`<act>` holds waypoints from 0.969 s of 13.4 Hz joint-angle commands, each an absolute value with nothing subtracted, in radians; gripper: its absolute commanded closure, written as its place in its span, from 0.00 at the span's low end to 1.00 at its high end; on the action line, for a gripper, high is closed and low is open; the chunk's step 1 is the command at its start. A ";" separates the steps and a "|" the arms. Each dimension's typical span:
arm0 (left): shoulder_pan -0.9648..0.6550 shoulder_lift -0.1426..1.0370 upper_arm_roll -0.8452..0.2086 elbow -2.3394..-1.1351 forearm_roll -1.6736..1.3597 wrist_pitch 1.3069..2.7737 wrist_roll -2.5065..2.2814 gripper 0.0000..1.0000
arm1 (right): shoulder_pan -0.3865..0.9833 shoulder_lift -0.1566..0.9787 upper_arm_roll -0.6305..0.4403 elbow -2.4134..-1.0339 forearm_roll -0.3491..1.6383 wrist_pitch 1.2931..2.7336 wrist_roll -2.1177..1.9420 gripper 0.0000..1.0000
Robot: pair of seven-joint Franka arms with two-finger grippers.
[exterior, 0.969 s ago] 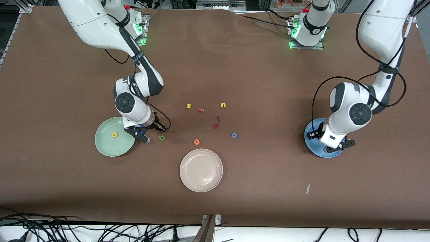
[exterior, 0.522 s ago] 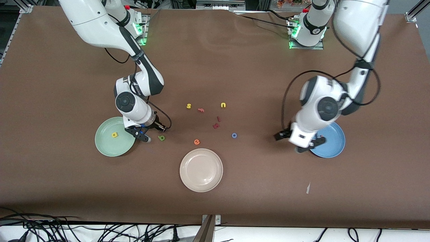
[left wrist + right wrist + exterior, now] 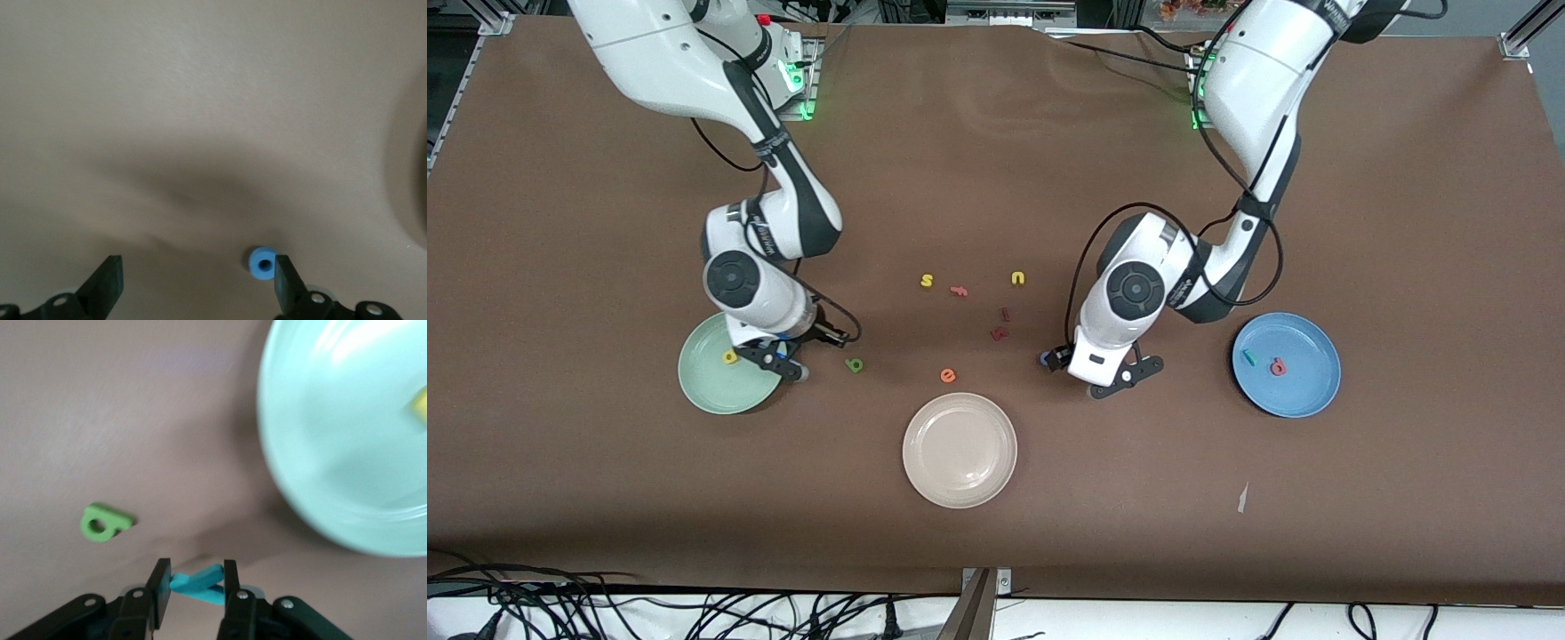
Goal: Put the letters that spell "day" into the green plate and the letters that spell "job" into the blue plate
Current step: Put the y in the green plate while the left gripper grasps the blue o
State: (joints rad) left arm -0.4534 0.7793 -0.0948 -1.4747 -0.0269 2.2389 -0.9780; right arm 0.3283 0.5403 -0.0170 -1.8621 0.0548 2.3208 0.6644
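Right gripper [image 3: 193, 583] pinched the teal "y" [image 3: 198, 582] beside the green plate [image 3: 703, 391] at centre-left; left gripper [image 3: 195, 283], spread wide, hung over the blue "o" [image 3: 262, 263].

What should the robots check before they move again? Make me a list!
1. Right end effector shut on the teal "y": ok.
2. That end effector over the green plate: not ok, only at its rim.
3. Left end effector open: ok.
4. Blue "o" centred between its fingers: not ok, it sits against one finger.
5. Green "a" in the green plate: not ok, on the table.
6. Blue plate holds the teal "j" and red "b": ok.
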 commanded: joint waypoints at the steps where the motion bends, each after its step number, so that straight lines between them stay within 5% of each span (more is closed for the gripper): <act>1: -0.495 0.873 -0.080 -1.355 -0.049 2.224 -1.011 0.01 | 0.325 0.511 -0.080 -1.816 0.055 2.197 0.530 0.72; 6: -0.540 0.943 -0.074 -1.287 -0.044 2.226 -1.071 0.09 | 0.296 0.521 -0.176 -1.801 0.066 2.171 0.301 0.69; 7: -0.541 0.943 -0.072 -1.289 -0.043 2.226 -1.072 0.13 | 0.284 0.522 -0.175 -1.801 0.069 2.172 0.292 0.59; 8: -0.540 0.943 -0.072 -1.289 -0.043 2.226 -1.075 0.20 | 0.284 0.522 -0.173 -1.801 0.069 2.168 0.302 0.43; 13: -0.543 0.943 -0.072 -1.292 -0.041 2.226 -1.118 0.66 | 0.291 0.512 -0.083 -1.799 0.071 2.158 0.506 0.40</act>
